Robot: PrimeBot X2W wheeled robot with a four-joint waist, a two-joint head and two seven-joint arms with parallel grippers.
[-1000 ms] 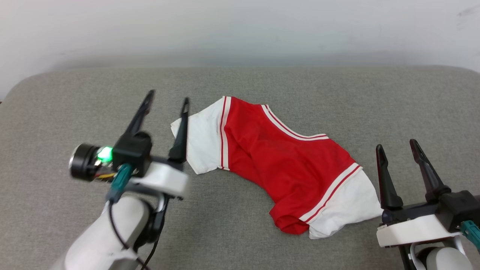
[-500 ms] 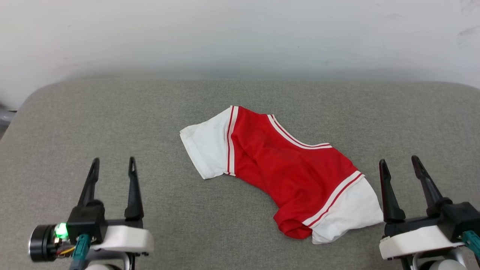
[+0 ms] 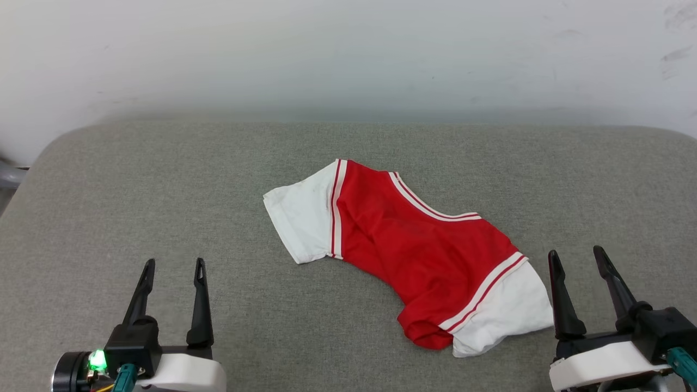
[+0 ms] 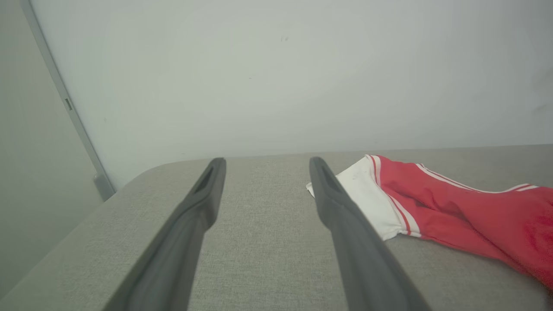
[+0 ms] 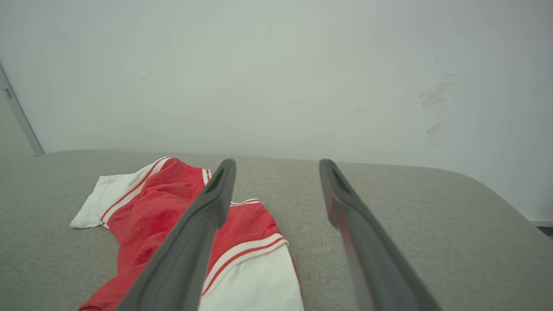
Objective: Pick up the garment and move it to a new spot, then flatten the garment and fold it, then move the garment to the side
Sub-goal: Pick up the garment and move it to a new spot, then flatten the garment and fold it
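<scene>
I see the garment (image 3: 414, 250) lying crumpled on the grey fabric-covered table (image 3: 136, 190), red body in the middle, one white sleeve at its far-left end and the other at its near-right end; no fingers touch it. Left gripper (image 3: 175, 262) sits well off the garment's near-left side, fingers spread and holding nothing. Right gripper (image 3: 575, 251) sits just beside the garment's near-right white sleeve, fingers likewise spread and empty; a pale wall (image 3: 348, 54) stands behind the garment.

grey fabric cushion (image 3: 163, 190), scuffed white wall (image 3: 348, 49) behind, grey frame strip (image 4: 65, 103)
</scene>
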